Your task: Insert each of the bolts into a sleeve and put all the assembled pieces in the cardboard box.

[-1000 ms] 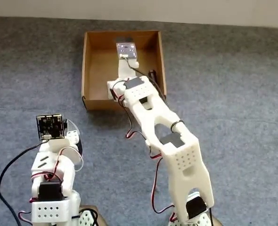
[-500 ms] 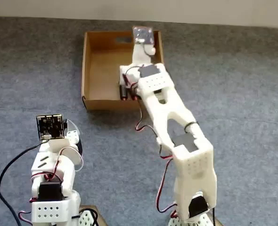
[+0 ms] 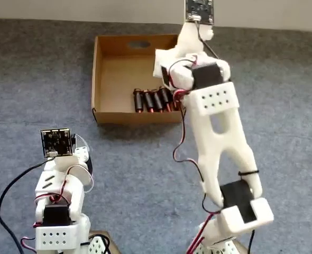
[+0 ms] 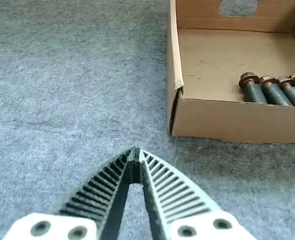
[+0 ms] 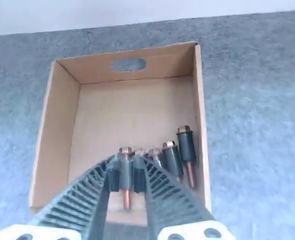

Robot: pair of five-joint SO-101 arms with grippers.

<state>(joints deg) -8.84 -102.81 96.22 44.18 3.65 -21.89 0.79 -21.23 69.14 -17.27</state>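
- A grey carpet (image 3: 283, 106) is covering the work surface, with a strip of pale wall (image 3: 92, 8) running along the far side.
- The cardboard box (image 3: 95, 79) is sitting open on the carpet, its handle cut-out in the far wall.
- The assembled pieces (image 3: 153, 100), bolts already pushed into dark sleeves, are lying side by side in a row against the box's near wall. I am counting five in the right wrist view.
- The right gripper (image 5: 129, 159) is hanging high over the box with its fingers slightly parted and carrying nothing. The piece showing through the gap is lying in the row below, not pinched.
- The left gripper (image 4: 136, 151) is pointing at the carpet well short of the box, its fingertips pressed together with nothing between them.
- As I am judging it, every bolt and sleeve visible is already paired and resting inside the box, so the task is looking finished or nearly so. What is remaining is probably just bringing the right arm away.
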